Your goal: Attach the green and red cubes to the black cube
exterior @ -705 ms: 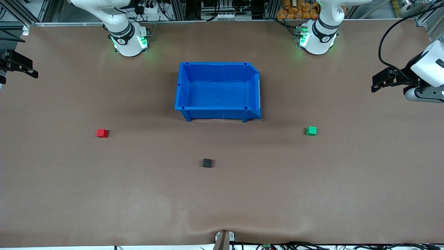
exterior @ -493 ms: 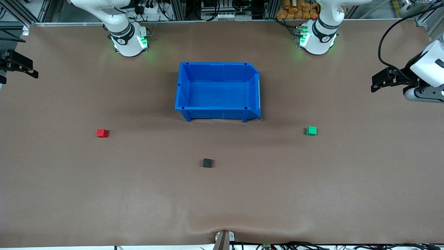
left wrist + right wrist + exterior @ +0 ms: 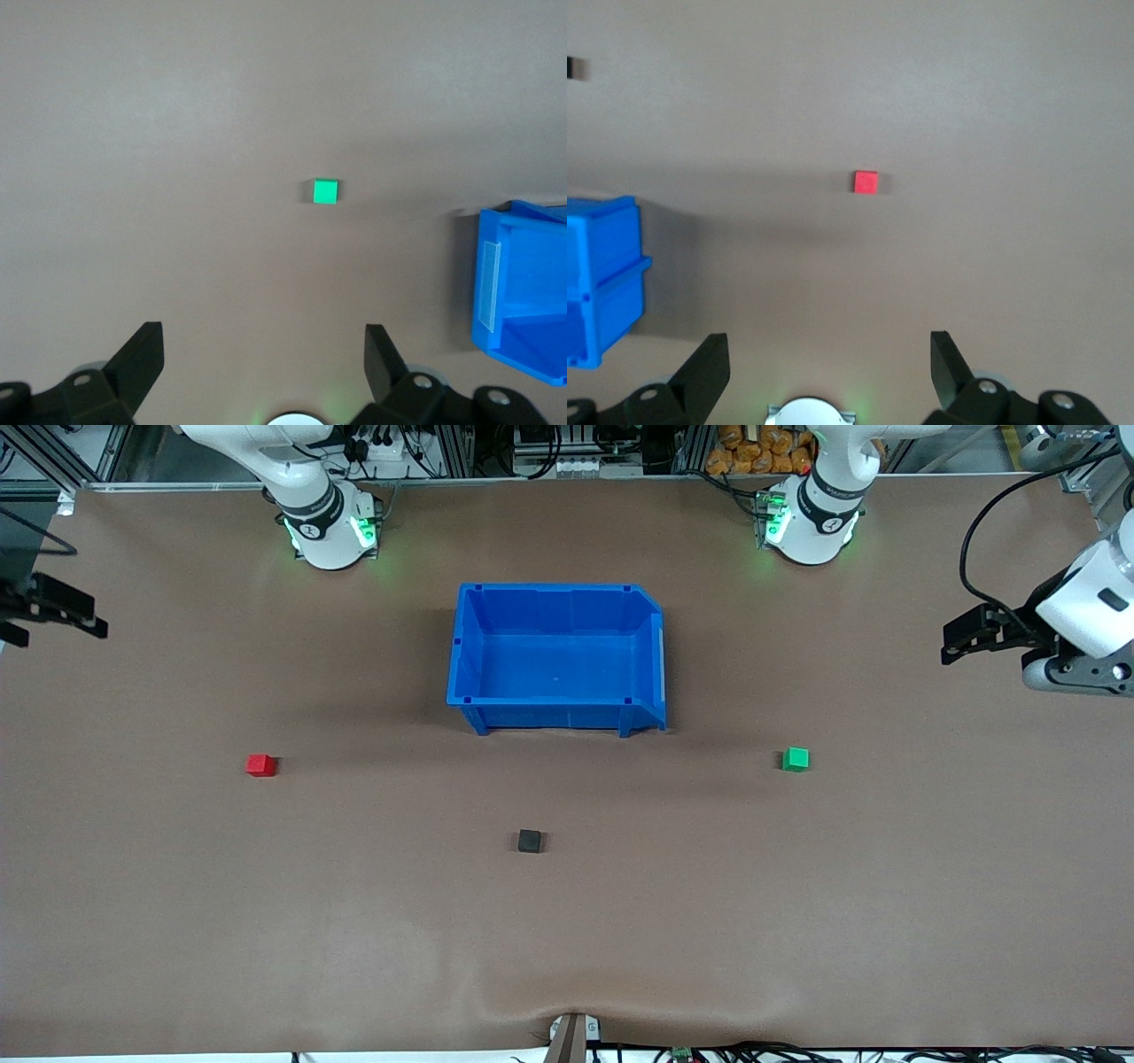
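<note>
Over the table's ends, both open claws [image 3: 961, 640] [image 3: 66, 615] shifted slightly.

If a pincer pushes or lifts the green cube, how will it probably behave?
The green cube looks small and solid, so it is probably light and stiff. Its flat faces suggest it would slide on the table, not roll. Being so small, it may twist if pinched off-centre.

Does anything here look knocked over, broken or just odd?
Nothing stands out. The red cube, green cube and black cube sit flat and apart on the table; the blue bin stands upright. Both the left gripper and right gripper are open above the table.
</note>
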`<control>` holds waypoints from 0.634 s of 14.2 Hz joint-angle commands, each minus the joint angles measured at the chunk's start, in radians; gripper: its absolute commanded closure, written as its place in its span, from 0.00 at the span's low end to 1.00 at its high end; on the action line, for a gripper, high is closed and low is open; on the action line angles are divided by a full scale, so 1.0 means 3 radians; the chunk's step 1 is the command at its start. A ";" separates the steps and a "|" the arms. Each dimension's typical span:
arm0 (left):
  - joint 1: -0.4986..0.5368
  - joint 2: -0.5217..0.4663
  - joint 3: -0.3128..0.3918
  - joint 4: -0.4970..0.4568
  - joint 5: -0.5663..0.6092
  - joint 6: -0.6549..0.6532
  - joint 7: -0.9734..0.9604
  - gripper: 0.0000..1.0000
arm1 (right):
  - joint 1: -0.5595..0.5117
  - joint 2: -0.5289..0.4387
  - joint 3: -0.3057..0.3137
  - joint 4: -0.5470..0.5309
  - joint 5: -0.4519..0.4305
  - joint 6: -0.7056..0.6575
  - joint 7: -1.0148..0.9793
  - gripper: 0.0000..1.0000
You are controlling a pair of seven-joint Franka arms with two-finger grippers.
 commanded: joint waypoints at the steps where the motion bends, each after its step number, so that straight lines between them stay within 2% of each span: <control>1: 0.0009 0.0006 -0.0018 -0.0180 0.0010 0.0181 -0.0025 0.00 | -0.0128 0.0519 -0.0006 0.0115 0.0058 0.0200 0.0027 0.00; 3: 0.0009 -0.0051 -0.0023 -0.0436 0.0000 0.0589 -0.0025 0.00 | -0.0123 0.0760 -0.0011 0.0084 0.0079 0.0170 0.0048 0.00; 7: -0.0001 -0.0056 -0.0054 -0.0799 -0.0077 0.1386 -0.0025 0.00 | -0.0184 0.1567 -0.0011 0.0094 0.0084 0.0256 0.0043 0.00; 9: -0.0027 0.0005 -0.0054 -0.0841 -0.0077 0.1735 -0.0030 0.00 | -0.0230 0.1864 -0.0011 0.0089 0.0089 0.0531 0.0048 0.00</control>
